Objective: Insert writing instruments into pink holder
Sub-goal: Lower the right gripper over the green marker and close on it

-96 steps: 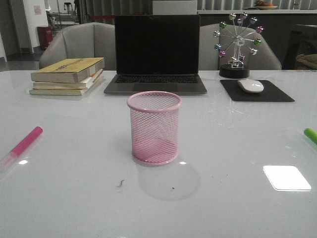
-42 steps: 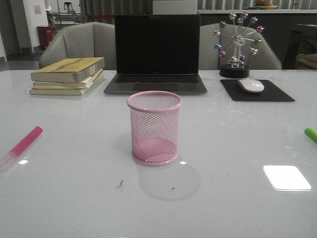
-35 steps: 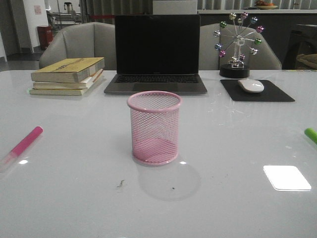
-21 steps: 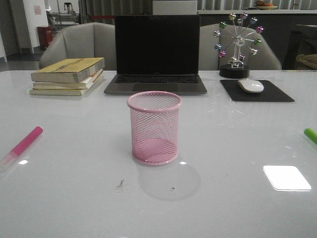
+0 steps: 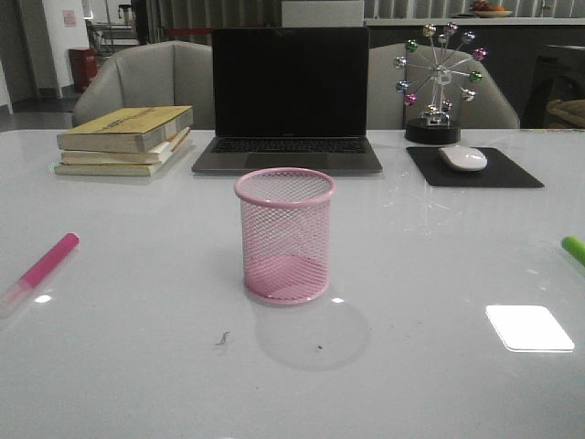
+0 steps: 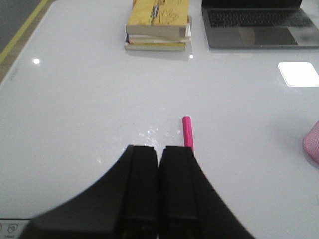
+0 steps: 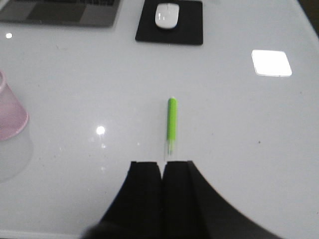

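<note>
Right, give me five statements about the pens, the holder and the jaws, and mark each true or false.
1. The pink holder is empty. True.
2. The magenta pen stands in the holder. False: it lies on the table.
3. The lime green pen lies apart from the holder. True.
4. The right gripper grips the green pen. False: its jaws are shut on nothing.
5. The left gripper has its jaws shut. True.

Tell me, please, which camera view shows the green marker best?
The right wrist view: the green marker lies whole on the white table, just beyond the shut right tool. The front view catches only its tip at the right edge; the left wrist view misses it.
</note>
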Tool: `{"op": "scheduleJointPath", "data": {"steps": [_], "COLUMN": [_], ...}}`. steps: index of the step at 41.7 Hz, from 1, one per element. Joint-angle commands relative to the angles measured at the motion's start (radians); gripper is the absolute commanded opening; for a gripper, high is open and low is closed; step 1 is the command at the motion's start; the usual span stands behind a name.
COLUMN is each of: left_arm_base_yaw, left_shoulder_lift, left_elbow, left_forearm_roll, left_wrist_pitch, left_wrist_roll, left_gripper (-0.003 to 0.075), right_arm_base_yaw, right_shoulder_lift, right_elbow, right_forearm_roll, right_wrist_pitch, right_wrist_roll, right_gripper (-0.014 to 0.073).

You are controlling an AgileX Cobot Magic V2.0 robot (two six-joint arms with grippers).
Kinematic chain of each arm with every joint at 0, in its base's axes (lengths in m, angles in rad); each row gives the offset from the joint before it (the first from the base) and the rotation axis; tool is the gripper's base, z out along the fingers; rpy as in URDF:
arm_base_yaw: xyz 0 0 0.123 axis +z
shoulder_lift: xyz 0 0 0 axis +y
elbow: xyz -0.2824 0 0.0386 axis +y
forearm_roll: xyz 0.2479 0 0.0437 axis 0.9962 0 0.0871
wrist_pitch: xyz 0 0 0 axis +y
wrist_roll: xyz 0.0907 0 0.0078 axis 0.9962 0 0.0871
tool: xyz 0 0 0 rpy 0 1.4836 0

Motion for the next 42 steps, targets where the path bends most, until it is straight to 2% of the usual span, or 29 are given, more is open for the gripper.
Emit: {"op": "scheduleJointPath", "data": {"steps": [1,7,10,13,17,21,32,42], "left_arm_base_yaw": [-0.002,-0.002,-0.019,-0.056,-0.130,-0.210,-0.383,-0.437], "left_shoulder_lift": [0.043,0.085,0.099,0.111,0.123,0.132,0.134,0.134], "left_elbow": [-0.015,0.001,0.007,0.013,0.017,0.017,0.017,0.017], "left_forearm_roll": [-0.030,-0.040,-0.042,-0.042,-0.039,-0.033,-0.031,-0.031], "left_wrist_pitch": [-0.073,-0.078,-0.083,-0.090,-0.107,-0.116,-0.139,-0.152], "left_wrist_roll": [-0.007,0.000,0.000,0.000,0.000,0.000,0.000,0.000], "left_gripper": [0.0091,0.0094,0.0147,0.0265,0.0475,0.0572,0.0543,0.0475], "right_arm_base_yaw": [-0.001,-0.001,-0.001,-0.001,-0.001,-0.002,-0.047,-0.061], "right_shoulder_lift": [0.039,0.086,0.112,0.142,0.188,0.248,0.508,0.794], "right_elbow": [0.013,0.066,0.081,0.086,0.086,0.085,-0.031,-0.199], "right_forearm_roll": [0.000,0.000,0.000,0.000,0.000,0.000,0.000,0.000], "right_wrist_pitch": [-0.070,-0.076,-0.076,-0.076,-0.088,-0.119,-0.165,-0.163], "right_wrist_roll": [-0.001,-0.001,-0.001,-0.001,-0.001,0.000,0.032,0.032], "right_gripper": [0.0057,0.0062,0.0118,0.0247,0.0446,0.0516,0.0498,0.0498]}}
